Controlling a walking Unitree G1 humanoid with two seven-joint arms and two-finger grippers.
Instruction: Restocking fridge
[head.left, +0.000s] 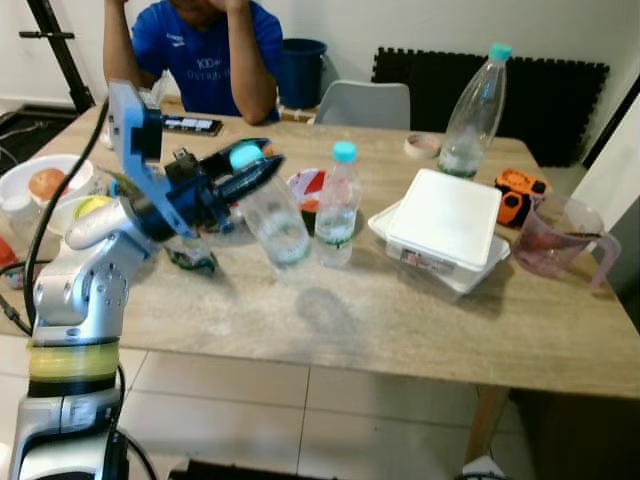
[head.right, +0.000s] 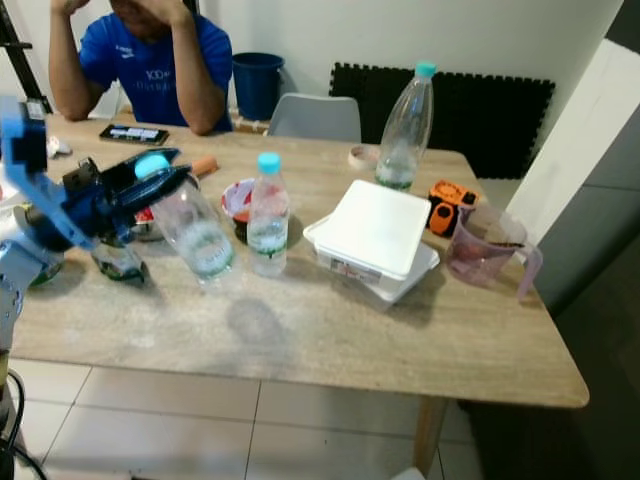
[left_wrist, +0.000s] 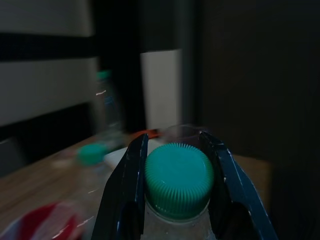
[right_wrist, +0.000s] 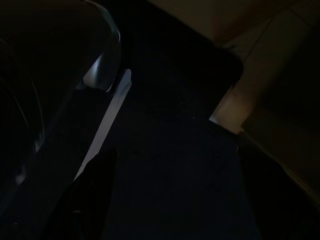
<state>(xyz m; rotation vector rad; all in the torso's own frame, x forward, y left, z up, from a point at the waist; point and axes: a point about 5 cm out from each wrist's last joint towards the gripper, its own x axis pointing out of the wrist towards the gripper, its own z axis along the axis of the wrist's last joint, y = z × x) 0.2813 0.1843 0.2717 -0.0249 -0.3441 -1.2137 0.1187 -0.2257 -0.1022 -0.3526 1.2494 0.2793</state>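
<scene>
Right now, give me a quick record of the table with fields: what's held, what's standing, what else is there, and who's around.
held: left gripper shut on a water bottle at its teal cap, bottle tilted above the table
standing: small bottle; tall bottle
other items: white box; pink jug; red bowl
person: seated at far side, blue shirt
right arm: idle, its view dark

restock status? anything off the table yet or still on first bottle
Nothing visibly stocked; the fridge is only partly in sight. In hand: the left gripper is clamped on the teal cap of a small bottle, tilted and lifted off the table. Left on the table: second small bottle, tall bottle, white foam box.
</scene>
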